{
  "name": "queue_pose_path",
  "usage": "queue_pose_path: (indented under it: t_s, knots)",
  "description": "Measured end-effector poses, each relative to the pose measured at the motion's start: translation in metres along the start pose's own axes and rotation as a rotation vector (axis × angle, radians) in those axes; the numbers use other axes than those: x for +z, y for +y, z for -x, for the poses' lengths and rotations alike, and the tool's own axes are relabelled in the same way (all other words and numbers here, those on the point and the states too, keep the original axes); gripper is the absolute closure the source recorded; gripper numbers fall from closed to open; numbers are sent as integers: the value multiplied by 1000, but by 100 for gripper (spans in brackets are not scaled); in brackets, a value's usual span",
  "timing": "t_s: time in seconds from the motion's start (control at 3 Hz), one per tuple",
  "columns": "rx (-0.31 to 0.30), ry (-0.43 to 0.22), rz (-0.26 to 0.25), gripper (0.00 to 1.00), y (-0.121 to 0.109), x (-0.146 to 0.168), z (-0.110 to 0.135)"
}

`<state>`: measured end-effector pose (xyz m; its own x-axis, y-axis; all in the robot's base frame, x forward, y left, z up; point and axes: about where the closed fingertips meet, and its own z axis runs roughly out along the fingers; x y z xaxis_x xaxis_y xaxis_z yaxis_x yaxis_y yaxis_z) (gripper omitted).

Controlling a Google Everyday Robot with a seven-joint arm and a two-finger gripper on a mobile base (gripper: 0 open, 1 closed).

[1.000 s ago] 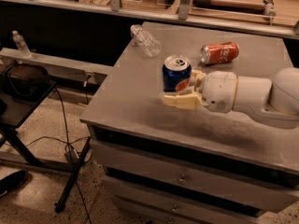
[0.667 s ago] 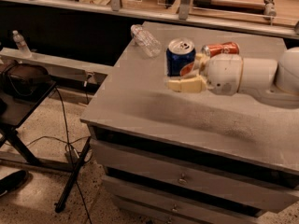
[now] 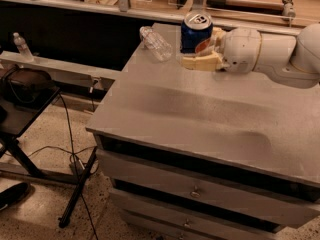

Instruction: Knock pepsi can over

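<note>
Camera view: the gripper (image 3: 194, 48) is at the far edge of the grey cabinet (image 3: 200, 119), its cream fingers (image 3: 201, 62) closed around the pepsi can (image 3: 196, 32). The near finger crosses the can's base and hides it, but the can is lifted clear of the cabinet top. The far finger is mostly hidden behind the can. The can is upright, with its silver top showing. The white arm (image 3: 270, 54) runs right of the can and is cut off by the frame edge.

Counted: one pepsi can, one gripper and two clear bottles. One bottle (image 3: 156, 43) lies on its side just left of the can. A small bottle (image 3: 21, 44) stands well to the can's left on a low shelf. Below the can are drawer fronts (image 3: 210, 194), the lowest one cut off.

On the can only part of a red-and-white round logo shows, and no lettering can be read. Far to the can's lower left, a dark shoe (image 3: 12, 194) is cut by the edge.
</note>
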<state>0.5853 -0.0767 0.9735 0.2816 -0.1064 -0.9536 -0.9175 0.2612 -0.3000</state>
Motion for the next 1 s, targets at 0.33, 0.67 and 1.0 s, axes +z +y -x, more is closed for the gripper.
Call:
queue_pose_path:
  t_s: [0.33, 0.67, 1.0]
  knots:
    - [-16, -7, -6, 100, -4, -1, 5]
    - [-64, 67, -4, 100, -4, -5, 3]
    - [-140, 218, 28, 100, -8, -16, 12]
